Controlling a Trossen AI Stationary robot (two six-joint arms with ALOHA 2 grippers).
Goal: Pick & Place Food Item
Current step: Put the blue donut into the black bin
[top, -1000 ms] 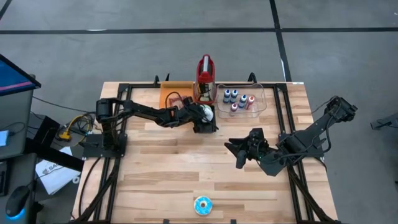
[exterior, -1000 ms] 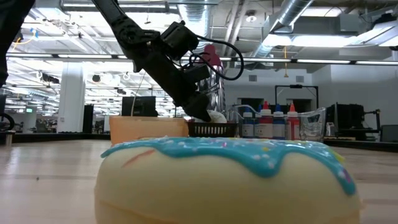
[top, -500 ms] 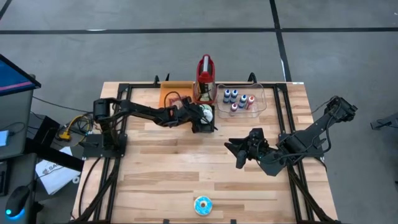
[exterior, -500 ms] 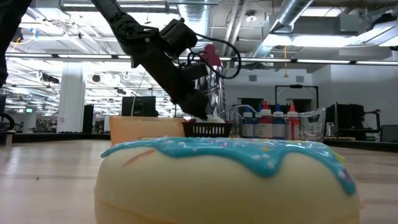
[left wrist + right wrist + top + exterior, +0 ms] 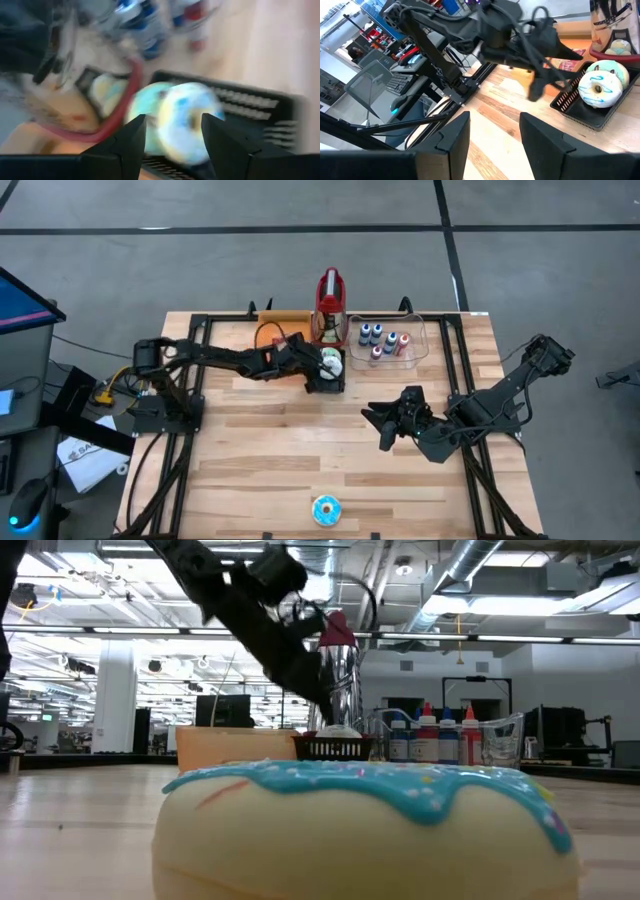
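The food item, a flat red packet [image 5: 568,65], lies on an orange tray [image 5: 270,332] at the table's far side; in the high view my left arm covers most of it. My left gripper [image 5: 327,372] hangs open above a black basket [image 5: 580,111] that holds frosted donuts [image 5: 187,122], and its fingers [image 5: 125,145] touch nothing. My right gripper [image 5: 376,428] waits open over the table's right half, pointing toward the left arm, with nothing between its fingers.
A blue-frosted donut [image 5: 326,509] lies near the table's front edge, close before the low camera [image 5: 370,820]. A red-topped appliance [image 5: 330,305] and a clear bin of small bottles [image 5: 385,340] stand at the far edge. Bare wood lies between the two arms.
My left gripper has risen from the black basket and drawn slightly back toward the table's left, staying open. The donuts stay in the basket. The right arm has kept still.
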